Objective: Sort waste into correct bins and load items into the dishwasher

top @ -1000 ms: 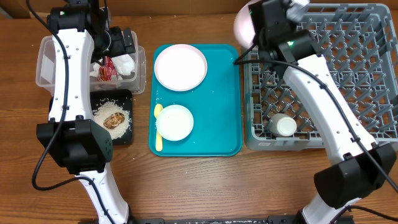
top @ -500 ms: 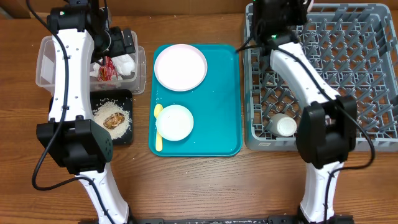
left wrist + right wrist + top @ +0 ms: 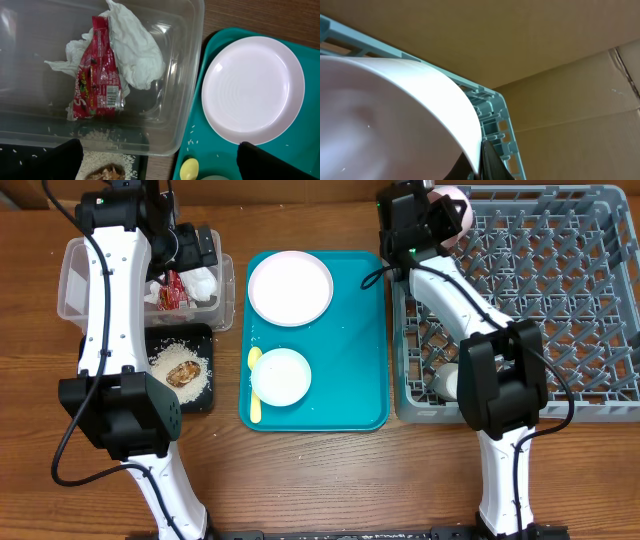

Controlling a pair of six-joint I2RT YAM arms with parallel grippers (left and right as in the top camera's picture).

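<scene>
Upper middle of the overhead view, the right gripper (image 3: 432,225) pinches the rim of a pale bowl (image 3: 452,200) over the rack's (image 3: 560,300) upper-left corner. The bowl looks light, rigid and slick, so a thin edge pinch suits it. Upper left, the left gripper (image 3: 195,248) hangs wide open above the tub (image 3: 70,280).

The overhead view looks straight down on the whole surface (image 3: 300,480), taking in the teal tray (image 3: 360,380) at the middle and the dish rack (image 3: 560,300) at the right. The left wrist view hangs close above the clear tub (image 3: 190,75) and faces down; it shares with the overhead that tub, the pink plate (image 3: 252,90) and the tray's edge. The right wrist view sits very near a pale bowl (image 3: 395,110), tilted upward, it seems, past the rack's rim toward cardboard (image 3: 520,40).
</scene>
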